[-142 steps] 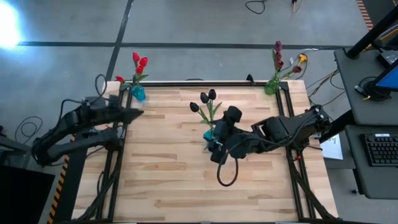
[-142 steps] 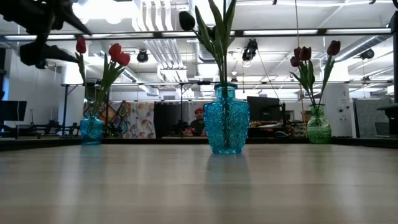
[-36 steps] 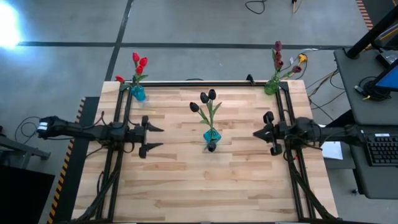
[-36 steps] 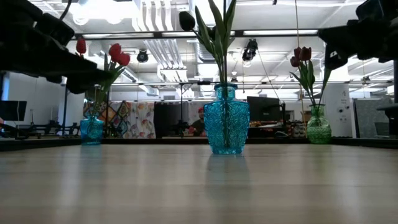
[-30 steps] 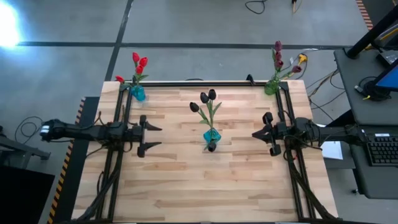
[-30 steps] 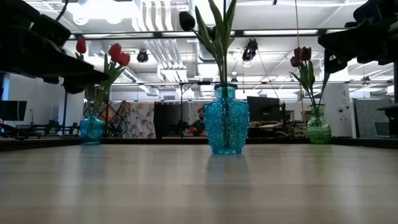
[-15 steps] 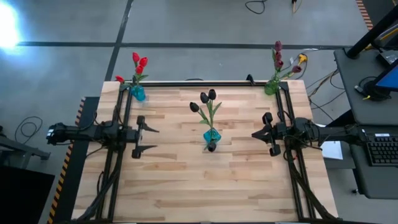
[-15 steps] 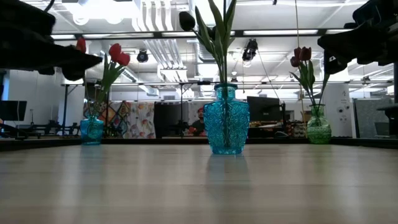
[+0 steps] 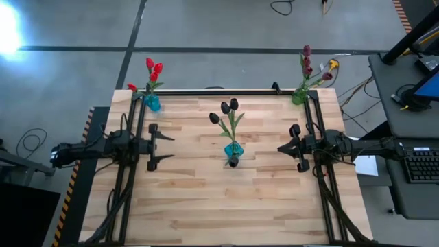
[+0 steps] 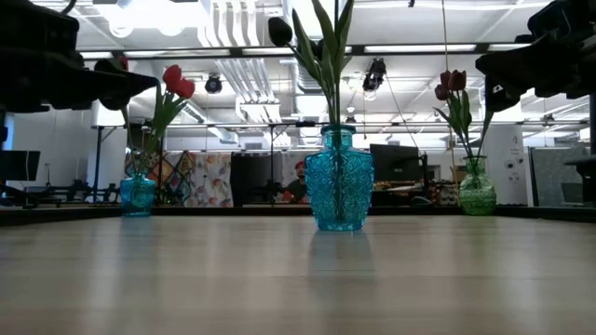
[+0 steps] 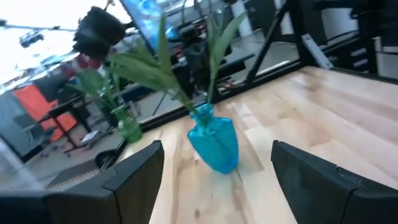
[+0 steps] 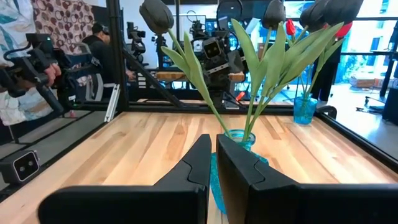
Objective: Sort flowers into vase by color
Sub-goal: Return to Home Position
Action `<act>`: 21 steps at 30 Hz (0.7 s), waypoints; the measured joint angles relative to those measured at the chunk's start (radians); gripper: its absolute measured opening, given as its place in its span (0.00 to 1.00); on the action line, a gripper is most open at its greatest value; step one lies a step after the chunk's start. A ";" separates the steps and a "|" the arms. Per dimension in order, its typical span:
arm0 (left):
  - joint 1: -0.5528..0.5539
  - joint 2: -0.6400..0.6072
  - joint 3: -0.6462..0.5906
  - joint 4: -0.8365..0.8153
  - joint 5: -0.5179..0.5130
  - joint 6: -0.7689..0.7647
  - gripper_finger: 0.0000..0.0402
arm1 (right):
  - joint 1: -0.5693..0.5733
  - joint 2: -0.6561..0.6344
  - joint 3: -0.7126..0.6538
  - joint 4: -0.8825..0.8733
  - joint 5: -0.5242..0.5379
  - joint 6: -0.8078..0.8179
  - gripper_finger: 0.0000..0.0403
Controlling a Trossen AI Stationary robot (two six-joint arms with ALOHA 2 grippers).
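Black flowers [image 9: 228, 108] stand with their stems in a blue vase [image 9: 232, 152] at the table's middle, which also shows in the low view [image 10: 338, 191]. Red flowers [image 9: 153, 68] fill a small blue vase [image 9: 151, 103] at the far left corner. Dark maroon flowers [image 9: 306, 63] stand in a green vase [image 9: 300, 96] at the far right corner. My left gripper [image 9: 169, 146] hovers level at the table's left edge, open and pointing at the middle vase [image 11: 214, 142]. My right gripper [image 9: 280, 147] hovers level at the right edge, shut [image 12: 214, 142] and holding nothing.
Black frame rails [image 9: 135, 130] run along the table's left and right sides, and a bar [image 9: 226, 91] runs along the far edge. A desk with a keyboard [image 9: 420, 165] stands to the right of the table. Bare wood [image 9: 226, 206] lies between the middle vase and the near edge.
My left gripper has rolled about the line it points along and has stayed open at the left edge. The right gripper has moved back from the middle vase to the right edge and shut, and the three vases with their flowers stand as before.
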 joint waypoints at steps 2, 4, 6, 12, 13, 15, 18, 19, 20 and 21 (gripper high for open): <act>0.014 0.002 0.000 0.000 0.000 -0.035 0.70 | 0.000 0.000 0.000 0.000 0.000 0.000 0.04; 0.017 0.009 0.000 0.001 0.001 -0.078 0.70 | 0.000 0.000 0.000 0.000 0.000 0.000 0.04; 0.017 0.014 0.000 0.001 0.002 -0.116 0.70 | 0.000 0.000 0.000 0.000 0.000 0.000 0.04; 0.017 0.038 -0.001 0.001 0.000 -0.235 0.70 | 0.000 0.000 0.000 0.000 0.000 0.000 0.04; 0.017 0.042 -0.001 0.001 -0.001 -0.255 0.70 | 0.000 0.000 0.000 0.000 0.000 0.000 0.04; 0.017 0.050 -0.001 0.001 -0.002 -0.279 0.70 | 0.000 0.000 0.000 0.000 0.000 0.000 0.04; 0.017 0.060 -0.001 0.002 -0.003 -0.283 0.70 | 0.000 0.000 0.000 0.000 0.000 0.000 0.04; 0.017 0.064 -0.001 0.002 -0.004 -0.284 0.70 | 0.000 0.000 0.000 0.000 0.000 0.000 0.04; 0.017 0.067 -0.002 0.002 -0.004 -0.284 0.70 | 0.000 0.000 0.000 0.000 0.000 0.000 0.04; 0.017 0.069 -0.002 0.002 -0.004 -0.284 0.70 | 0.000 0.000 0.000 0.000 0.000 0.000 0.04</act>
